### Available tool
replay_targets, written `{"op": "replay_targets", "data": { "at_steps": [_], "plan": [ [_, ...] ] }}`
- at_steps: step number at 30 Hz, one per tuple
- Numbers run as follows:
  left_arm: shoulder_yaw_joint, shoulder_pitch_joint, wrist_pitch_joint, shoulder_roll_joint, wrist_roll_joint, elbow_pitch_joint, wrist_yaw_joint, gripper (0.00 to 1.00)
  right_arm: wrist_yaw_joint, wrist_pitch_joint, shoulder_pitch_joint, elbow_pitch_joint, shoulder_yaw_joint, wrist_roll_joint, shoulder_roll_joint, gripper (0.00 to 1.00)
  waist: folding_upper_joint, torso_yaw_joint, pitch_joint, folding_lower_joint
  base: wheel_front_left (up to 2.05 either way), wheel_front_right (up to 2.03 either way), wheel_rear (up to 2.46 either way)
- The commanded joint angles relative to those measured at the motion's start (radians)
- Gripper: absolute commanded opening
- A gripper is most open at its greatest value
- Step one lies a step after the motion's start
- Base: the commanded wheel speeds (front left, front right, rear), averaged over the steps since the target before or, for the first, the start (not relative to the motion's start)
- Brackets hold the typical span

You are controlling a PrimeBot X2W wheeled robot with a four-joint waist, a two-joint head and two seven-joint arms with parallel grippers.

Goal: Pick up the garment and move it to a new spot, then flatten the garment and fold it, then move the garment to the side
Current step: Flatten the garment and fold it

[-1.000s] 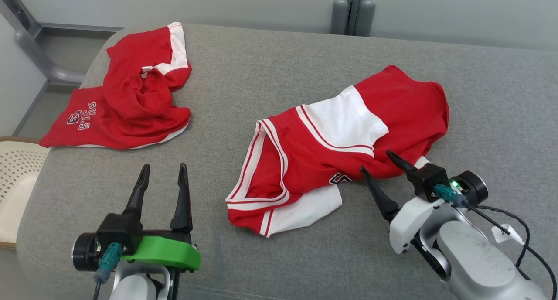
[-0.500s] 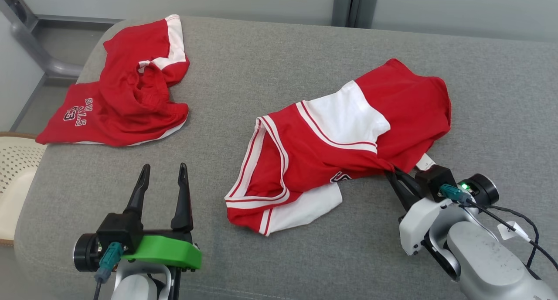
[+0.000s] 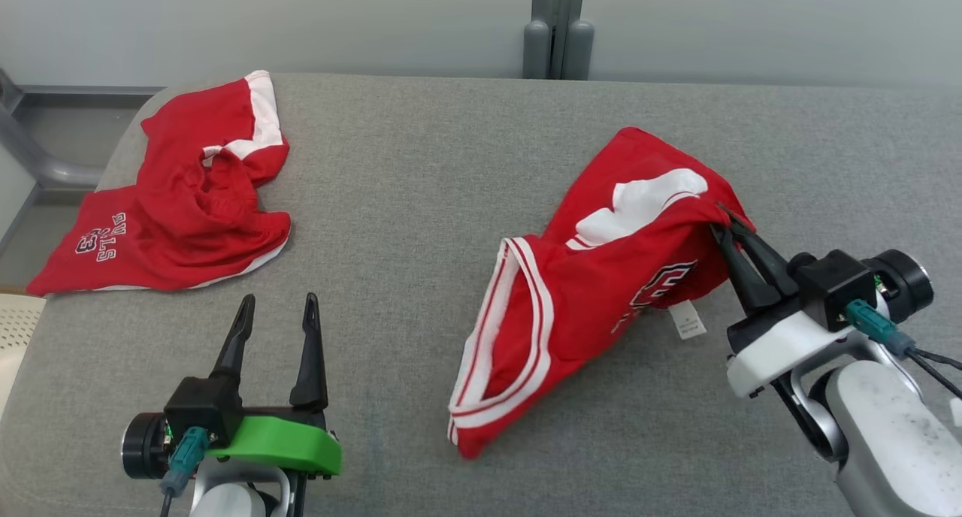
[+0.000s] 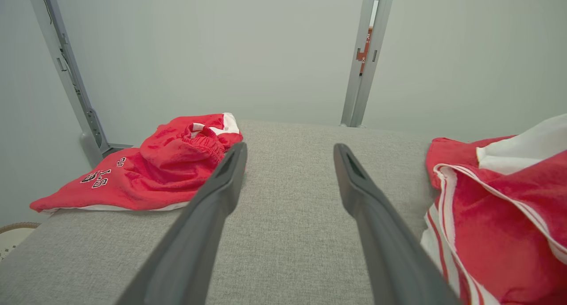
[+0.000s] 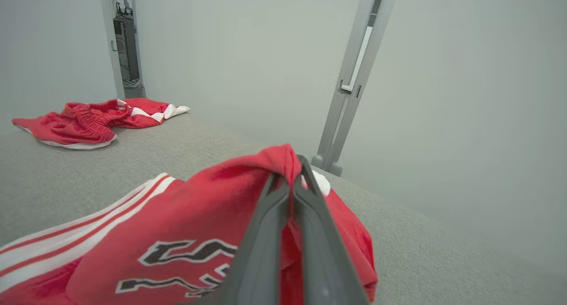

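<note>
A red sports jersey with white panels and white striped trim lies on the right half of a grey woven-fabric padded surface. One bunched end of it is pinched in the right gripper. From the head view that pinched end stands above the surface, and the cloth slopes down from it to the striped hem, which rests on the padding nearer the robot. A small white label hangs below the lettering on the jersey.

The right wrist view gives the grip up close: the two dark fingers of the right gripper are pressed together with a fold of the red jersey caught between them near the tips, black and white lettering just below.

The left gripper sits low on the left over bare padding, its fingers spread wide and holding nothing. Its own wrist view looks between the parted fingers of the left gripper along the grey surface, with the jersey's striped edge off to the right.

A second crumpled red garment with white trim and lettering lies at the far left of the surface, well apart from the held jersey. It appears in the left wrist view and the right wrist view too.

A grey upright post stands against the pale wall behind.
</note>
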Motion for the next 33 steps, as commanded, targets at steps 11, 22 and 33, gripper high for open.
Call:
{"op": "replay_targets", "data": {
  "at_steps": [11, 22, 33],
  "plan": [
    [-0.012, 0.012, -0.001, 0.001, -0.015, 0.0, 0.004, 1.0, -0.002, 0.192, 0.148, -0.385, -0.138, -0.062, -0.008, 0.0, 0.0, -0.003, -0.004, 0.0, 0.0, 0.0, 0.0],
    [-0.032, -0.002, -0.001, 0.001, -0.029, 0.005, 0.012, 1.0, -0.002, 0.205, 0.163, -0.302, -0.056, -0.028, 0.011, 0.0, 0.0, 0.042, 0.01, 0.0, 0.0, 0.0, 0.0],
    [-0.048, -0.008, -0.001, 0.001, -0.039, 0.007, 0.022, 1.0, -0.002, 0.142, 0.247, -0.115, 0.234, 0.024, 0.026, 0.0, 0.0, 0.043, 0.016, 0.0, 0.0, 0.0, 0.0]
  ]
}}
